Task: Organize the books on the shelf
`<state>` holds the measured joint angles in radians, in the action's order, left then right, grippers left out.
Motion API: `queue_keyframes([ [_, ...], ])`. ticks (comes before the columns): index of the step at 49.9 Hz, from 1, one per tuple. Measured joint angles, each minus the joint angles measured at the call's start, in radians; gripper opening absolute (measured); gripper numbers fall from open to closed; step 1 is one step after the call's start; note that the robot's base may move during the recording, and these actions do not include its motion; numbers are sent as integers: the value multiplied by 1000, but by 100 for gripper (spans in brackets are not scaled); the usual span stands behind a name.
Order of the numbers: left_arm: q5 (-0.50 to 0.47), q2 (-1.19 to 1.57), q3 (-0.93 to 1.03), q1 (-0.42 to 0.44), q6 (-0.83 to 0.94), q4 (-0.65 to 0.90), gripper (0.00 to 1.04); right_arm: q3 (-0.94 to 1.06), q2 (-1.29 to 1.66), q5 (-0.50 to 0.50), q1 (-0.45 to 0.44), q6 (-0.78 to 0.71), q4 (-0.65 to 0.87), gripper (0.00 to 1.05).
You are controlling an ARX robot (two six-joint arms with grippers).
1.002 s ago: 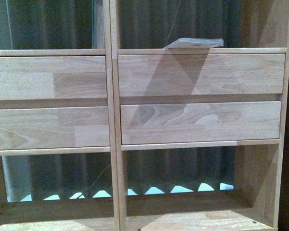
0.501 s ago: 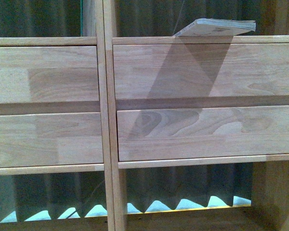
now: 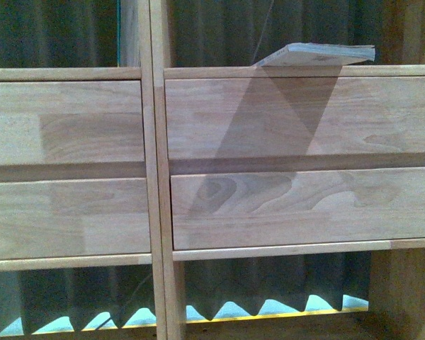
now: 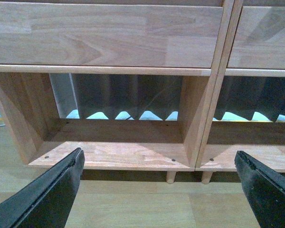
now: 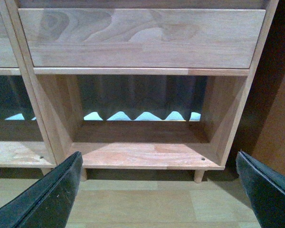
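The light wood shelf (image 3: 156,212) fills the front view with four plain drawer fronts and open compartments above and below. One thin pale book (image 3: 315,54) lies flat in the upper right compartment, its near edge jutting over the ledge. No dark green book shows. My left gripper (image 4: 159,183) is open and empty, low before the shelf's bottom left compartment (image 4: 116,152). My right gripper (image 5: 159,183) is open and empty, low before the bottom right compartment (image 5: 142,152). Neither arm shows in the front view.
Dark pleated curtain hangs behind the open-backed compartments (image 3: 262,283). Short round peg legs (image 4: 170,176) lift the shelf off the pale wood floor (image 5: 142,204). A darker brown cabinet panel (image 5: 278,123) stands close beside the shelf's right side.
The front view has closed in on the shelf, which looms larger; over the last half second the shelf and the book have slid slightly lower in the picture. The book lies as before.
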<state>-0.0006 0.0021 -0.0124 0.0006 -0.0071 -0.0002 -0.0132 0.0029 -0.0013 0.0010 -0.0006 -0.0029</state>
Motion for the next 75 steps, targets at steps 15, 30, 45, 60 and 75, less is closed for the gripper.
queue_keyframes([
  [15, 0, 0, 0, 0, 0, 0, 98, 0, 0, 0, 0, 0, 0, 98],
  [30, 0, 0, 0, 0, 3, 0, 98, -5, 10, -44, -11, 6, -13, 98],
  [45, 1, 0, 0, 0, 3, 0, 98, -341, 594, -514, -23, 399, 249, 98],
  [60, 0, 0, 0, 0, 3, 0, 98, -862, 1407, -461, 100, 1006, 535, 98],
  [75, 0, 0, 0, 0, 3, 0, 98, -1146, 1716, -372, 119, 1134, 535, 98],
])
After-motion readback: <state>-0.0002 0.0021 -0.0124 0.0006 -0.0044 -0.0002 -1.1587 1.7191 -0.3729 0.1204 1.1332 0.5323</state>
